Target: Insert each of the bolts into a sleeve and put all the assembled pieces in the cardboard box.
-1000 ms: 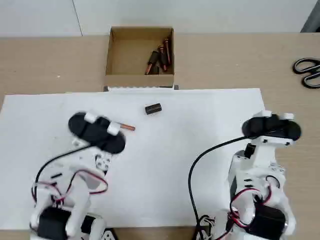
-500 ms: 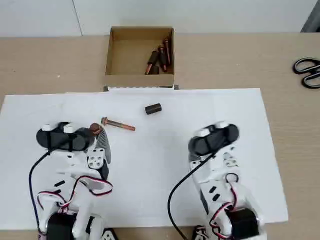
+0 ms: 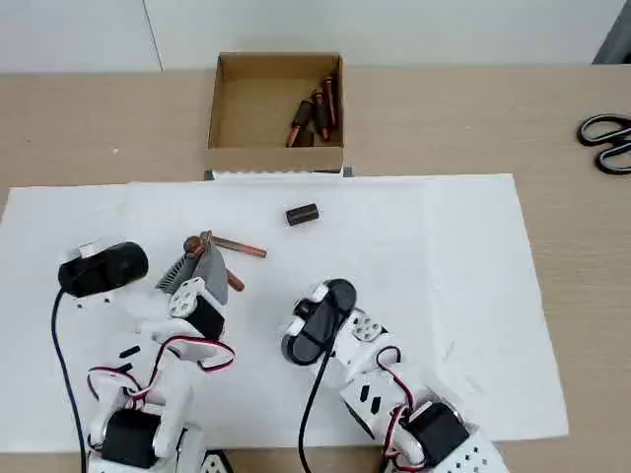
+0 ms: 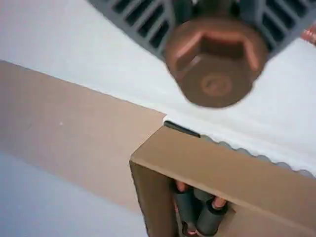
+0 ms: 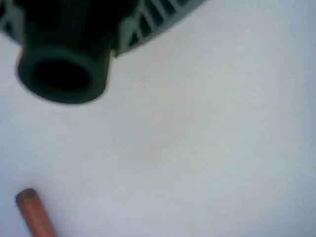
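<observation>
A copper hex bolt (image 4: 215, 61) is pinched in the left gripper (image 3: 209, 266) above the white paper (image 3: 444, 256), with a second bolt (image 3: 237, 246) lying just beside it. The right gripper (image 5: 74, 24) clamps a black sleeve (image 5: 61, 74) nearby. A loose sleeve (image 3: 303, 214) lies near the paper's far edge, before the cardboard box (image 3: 225, 99); assembled pieces (image 3: 315, 113) crowd its right side.

The bolt (image 4: 216, 61) in the left end effector (image 3: 204, 261) is coppery metal with a dull sheen, and the fingers (image 4: 136, 17) are ribbed grey matt plastic. The sleeve (image 5: 61, 74) in the right end effector (image 5: 74, 47) is smooth matt black. Beyond the left end effector, the cardboard box (image 4: 222, 170) is matt brown.
</observation>
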Available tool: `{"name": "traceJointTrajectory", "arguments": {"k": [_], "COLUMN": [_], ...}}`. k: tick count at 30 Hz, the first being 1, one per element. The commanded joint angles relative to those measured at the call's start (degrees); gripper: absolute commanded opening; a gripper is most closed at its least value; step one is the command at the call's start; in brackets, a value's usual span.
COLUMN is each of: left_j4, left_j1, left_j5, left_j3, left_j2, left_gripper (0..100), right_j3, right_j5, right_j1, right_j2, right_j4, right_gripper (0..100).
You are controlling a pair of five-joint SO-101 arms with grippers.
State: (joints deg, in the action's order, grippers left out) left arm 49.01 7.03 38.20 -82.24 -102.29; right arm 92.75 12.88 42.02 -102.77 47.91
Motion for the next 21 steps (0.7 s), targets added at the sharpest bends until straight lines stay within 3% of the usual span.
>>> {"name": "traceJointTrajectory", "arguments": {"k": [1,5,13,21], "left_j4": [-2.29,-2.20,-2.20,-2.29], "left_j1": [0.35,0.79,11.87,16.35], "left_j5": [4.66,10.02,10.02,10.20], "left_j3": [0.31,0.31,-0.75,-3.91], "left_j2": [-0.44,-0.44,-0.35,-0.44], "left_gripper": [1,1,1,1], "right_j3": [-0.35,-0.35,-0.35,-0.35], "right_j5": [0.88,0.97,0.97,0.97], "right_j1": [1.19,1.10,1.10,1.10], "right_j2": [-0.31,-0.31,-0.40,-0.40], "right_j4": [-1.63,-1.63,-1.63,-1.63], "right_gripper": [0.2,0.2,0.2,0.2]}}
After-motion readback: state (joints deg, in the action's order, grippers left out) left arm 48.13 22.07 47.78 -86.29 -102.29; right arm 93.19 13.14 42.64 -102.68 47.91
